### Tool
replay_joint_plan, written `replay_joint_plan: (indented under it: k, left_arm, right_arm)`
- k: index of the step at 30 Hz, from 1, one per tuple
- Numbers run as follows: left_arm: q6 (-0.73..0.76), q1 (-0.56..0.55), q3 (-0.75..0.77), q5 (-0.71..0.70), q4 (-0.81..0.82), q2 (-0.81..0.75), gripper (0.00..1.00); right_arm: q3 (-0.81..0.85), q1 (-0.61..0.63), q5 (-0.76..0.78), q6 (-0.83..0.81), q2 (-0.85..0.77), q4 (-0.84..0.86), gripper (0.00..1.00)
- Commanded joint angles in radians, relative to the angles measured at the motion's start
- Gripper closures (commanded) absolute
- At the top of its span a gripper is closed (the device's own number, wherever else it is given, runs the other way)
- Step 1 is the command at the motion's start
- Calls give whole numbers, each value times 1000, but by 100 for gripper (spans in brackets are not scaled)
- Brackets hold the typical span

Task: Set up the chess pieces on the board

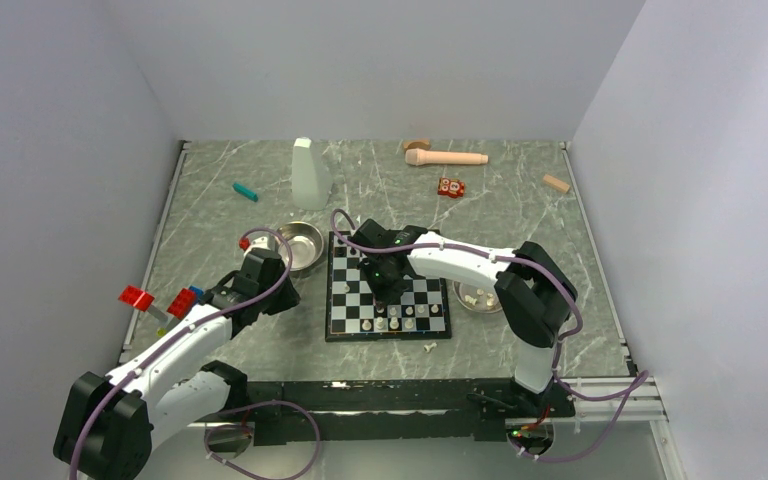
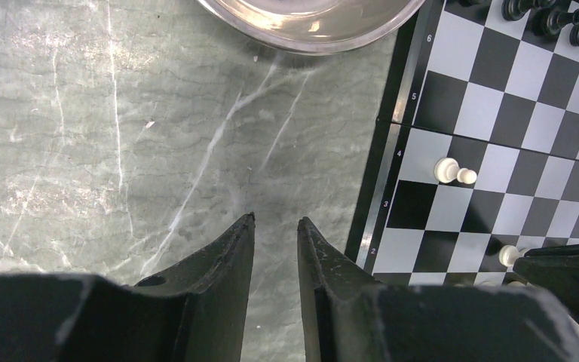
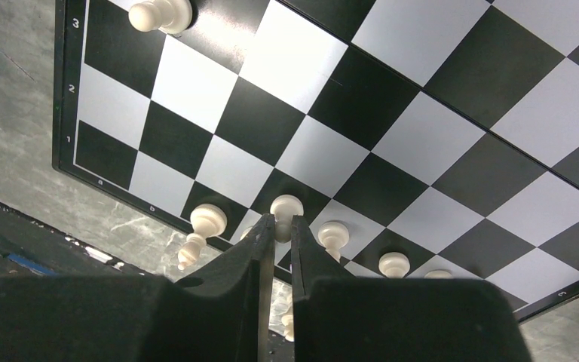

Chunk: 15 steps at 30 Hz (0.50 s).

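Fingers [image 3: 245, 260] of right gripper [image 3: 279, 220] pinch small cream chess piece [image 3: 286, 205] at near edge of black-and-white checkered board [image 3: 422, 136]; left gripper [image 2: 276, 219], slightly parted and empty, hangs over grey marbled table [image 2: 83, 151].

You find the board [image 1: 430, 292] between a left bowl [image 1: 305, 228], off its far left corner, and a right bowl [image 1: 478, 310]. Chess pieces [image 1: 394, 324] stand on its near row.
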Motion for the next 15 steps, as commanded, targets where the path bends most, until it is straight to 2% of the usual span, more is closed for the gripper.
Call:
replay_joint_plan:
  k: [1,15]
  left_arm:
    - [13,4,11,11,34,-3,67]
    - [10,4,3,8,31,-8,67]
  right_arm:
    - [9,5,-10,-11,-15,-14,85]
    - [8,7,-26,-19,-7,-17,83]
